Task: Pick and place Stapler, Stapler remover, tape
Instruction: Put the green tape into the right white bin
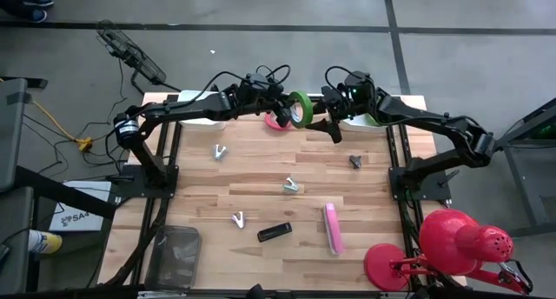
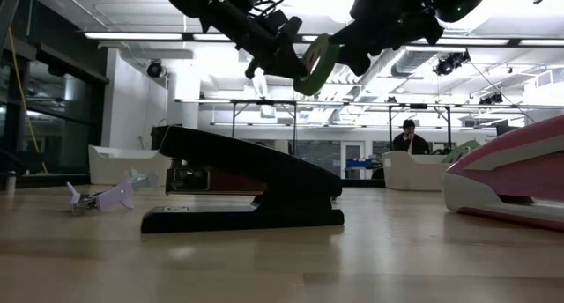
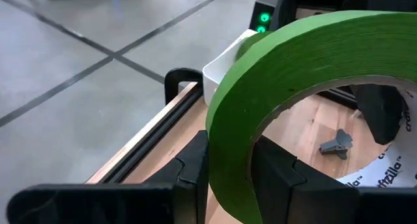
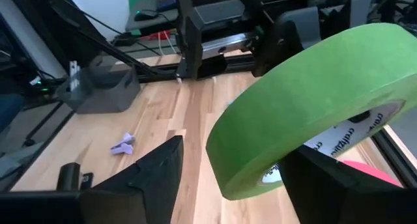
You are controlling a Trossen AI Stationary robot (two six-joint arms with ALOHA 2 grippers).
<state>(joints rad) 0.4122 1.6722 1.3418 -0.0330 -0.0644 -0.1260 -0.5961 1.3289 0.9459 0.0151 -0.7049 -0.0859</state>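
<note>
Tape (image 3: 260, 74) clamped in left hand (image 3: 228, 165); right wrist view shows right hand (image 4: 228, 178) apart

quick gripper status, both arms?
Left gripper: shut on the green roll of masking tape, held up above the table's far edge.
Right gripper: jaws open either side of the same roll, not yet clamped.

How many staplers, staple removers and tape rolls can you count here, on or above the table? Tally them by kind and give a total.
Staplers: 2 (black stapler, pink stapler)
Staple removers: 4 (left remover, centre remover, front remover, dark remover)
Tape rolls: 3 (green tape roll, held above the table; pink tape roll; another green tape roll, in the right white bin)
Total: 9
</note>
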